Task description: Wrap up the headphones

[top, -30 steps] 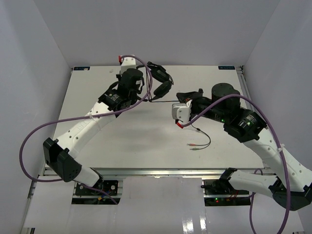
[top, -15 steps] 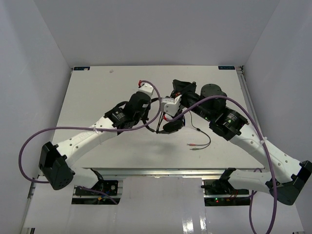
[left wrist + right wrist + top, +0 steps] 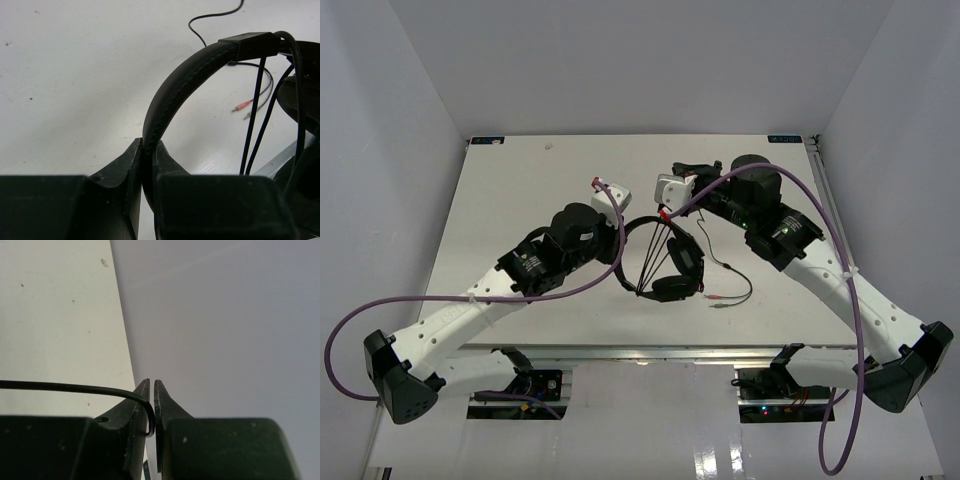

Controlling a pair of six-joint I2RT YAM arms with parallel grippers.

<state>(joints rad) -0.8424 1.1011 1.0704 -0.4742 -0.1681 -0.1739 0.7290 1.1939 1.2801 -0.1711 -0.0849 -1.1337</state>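
Observation:
The black headphones (image 3: 672,268) hang above the middle of the table, earcups toward the near edge. My left gripper (image 3: 619,258) is shut on the padded headband (image 3: 180,85), which rises from between my jaws (image 3: 148,150). Strands of the thin black cord (image 3: 652,252) run across the headband arc down to the earcups, and they also show in the left wrist view (image 3: 255,115). My right gripper (image 3: 682,172) is behind the headphones and is shut on the cord (image 3: 75,388), which bends in between its jaws (image 3: 151,385). The cord's loose end lies on the table, ending in the red and green plugs (image 3: 717,298).
Thick purple robot cables (image 3: 620,255) loop from both arms, one passing close to the headphones. The white table (image 3: 520,180) is walled at the back and both sides. The plugs also show in the left wrist view (image 3: 243,106).
My left gripper has carried the headphones from the far back toward the middle and near side. My right gripper has swung back and left with the cord, and cord strands now cross the headband.

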